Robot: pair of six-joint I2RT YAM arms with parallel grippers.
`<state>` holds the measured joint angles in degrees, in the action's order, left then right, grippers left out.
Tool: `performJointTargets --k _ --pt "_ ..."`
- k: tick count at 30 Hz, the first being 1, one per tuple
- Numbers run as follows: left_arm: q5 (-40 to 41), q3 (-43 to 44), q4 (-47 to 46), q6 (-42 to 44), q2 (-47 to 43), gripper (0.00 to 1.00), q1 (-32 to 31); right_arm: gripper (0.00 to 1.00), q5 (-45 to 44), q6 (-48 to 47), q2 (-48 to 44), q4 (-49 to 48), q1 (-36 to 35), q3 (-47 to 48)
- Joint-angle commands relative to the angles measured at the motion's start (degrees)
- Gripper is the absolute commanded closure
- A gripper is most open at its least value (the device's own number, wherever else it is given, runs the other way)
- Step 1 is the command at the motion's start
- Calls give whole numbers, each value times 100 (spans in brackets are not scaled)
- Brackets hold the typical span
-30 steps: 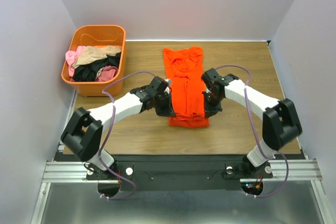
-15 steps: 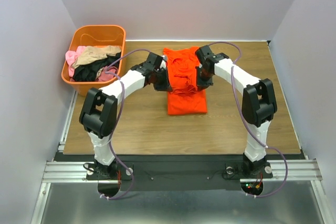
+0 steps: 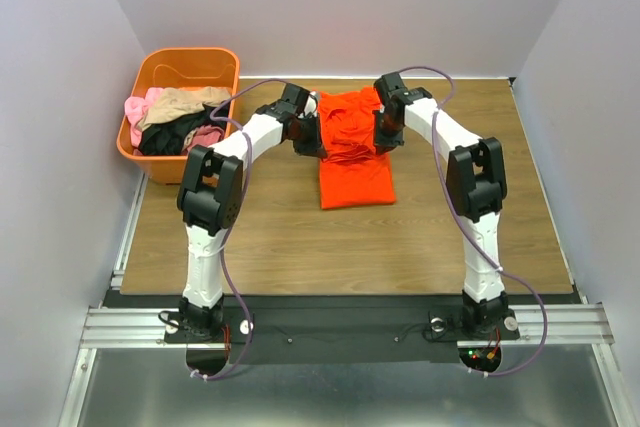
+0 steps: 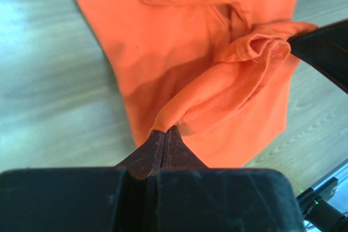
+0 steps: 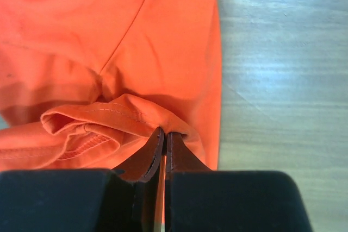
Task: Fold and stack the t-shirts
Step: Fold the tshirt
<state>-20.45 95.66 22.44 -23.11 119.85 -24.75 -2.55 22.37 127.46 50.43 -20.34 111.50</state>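
An orange-red t-shirt point(image 3: 354, 152) lies lengthwise in the middle of the wooden table, its near end folded up over itself. My left gripper point(image 3: 308, 137) is shut on the shirt's lifted hem at the left side; the pinched fold point(image 4: 217, 99) rises from its tips point(image 4: 165, 132). On the right side, my right gripper point(image 3: 383, 135) is shut on the same hem, cloth point(image 5: 103, 118) bunched at its tips point(image 5: 165, 132). Both hold the hem above the shirt's far half. More t-shirts point(image 3: 180, 119), pink, tan and black, lie heaped in the tub.
An orange plastic tub point(image 3: 195, 65) stands at the table's far left corner. White walls close in the back and both sides. Bare wood point(image 3: 300, 247) shows in front of the shirt and to its right point(image 3: 470, 117).
Both grippers have carried the shirt's near hem away from me toward the far end, folding the near half over. The arms now stretch further out.
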Motion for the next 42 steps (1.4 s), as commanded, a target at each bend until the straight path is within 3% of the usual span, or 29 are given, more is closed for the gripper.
performJointTargets --k 1,6,7,8,9,10,12,14,18,27,36,42 --pt "-231 453 94 307 161 100 120 100 18 -92 86 -78 12 258" --pt "-258 761 68 246 468 97 234 100 -141 -66 121 -51 65 372" --pt "-215 935 77 176 486 82 251 99 -202 -57 87 -60 82 407" --pt "-136 1033 138 150 504 72 286 91 -228 -49 69 -43 100 460" --pt "48 1278 173 132 504 53 304 84 -255 -40 34 -51 118 573" --pt "154 1393 208 123 495 46 313 66 -351 -48 -54 -34 126 626" --pt "532 1691 296 114 373 30 313 53 -466 -75 -159 -43 135 741" --pt "734 1763 288 105 241 23 313 45 -484 -119 -318 -51 127 864" --pt "998 1247 -202 140 -478 22 199 43 -230 -180 -511 -69 127 935" --pt "938 -1512 -1759 387 -1622 25 -794 44 1528 -286 -345 -148 65 733" --pt "1042 -1735 -2472 465 -1378 25 -1611 44 1951 -216 -169 -201 12 548" --pt "1262 -1726 -2595 667 -991 24 -1779 44 2109 -233 7 -192 -66 381"
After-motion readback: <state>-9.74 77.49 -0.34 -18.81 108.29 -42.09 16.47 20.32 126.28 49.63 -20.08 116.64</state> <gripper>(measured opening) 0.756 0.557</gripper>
